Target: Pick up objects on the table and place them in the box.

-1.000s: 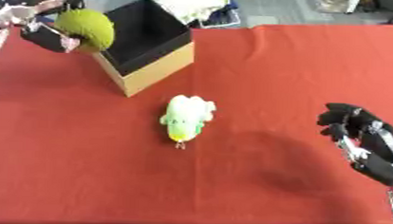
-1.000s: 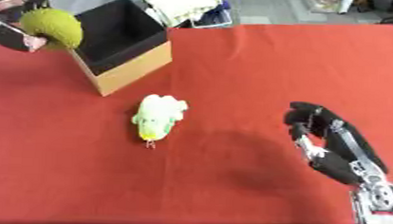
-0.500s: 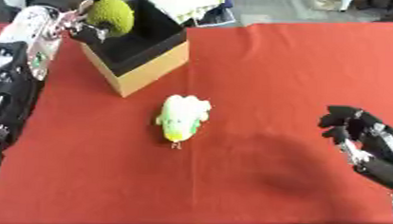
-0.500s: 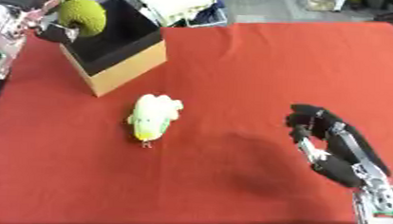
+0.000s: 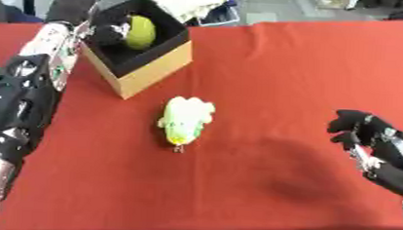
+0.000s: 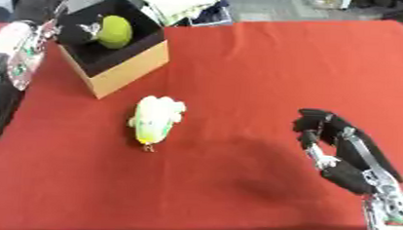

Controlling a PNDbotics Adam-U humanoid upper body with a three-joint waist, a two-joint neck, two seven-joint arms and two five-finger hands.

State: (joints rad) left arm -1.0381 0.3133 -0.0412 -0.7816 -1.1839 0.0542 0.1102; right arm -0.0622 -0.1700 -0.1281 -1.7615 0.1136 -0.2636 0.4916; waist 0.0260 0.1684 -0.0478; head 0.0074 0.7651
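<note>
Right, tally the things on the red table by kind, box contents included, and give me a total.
Box: 1
Green ball, in the box, at the left hand: 1
Yellow-green and white toy, on the cloth: 1
Total: 3

Black right hand [image 6: 344,152] with silver joints; black-and-white left forearm [image 5: 36,75].
</note>
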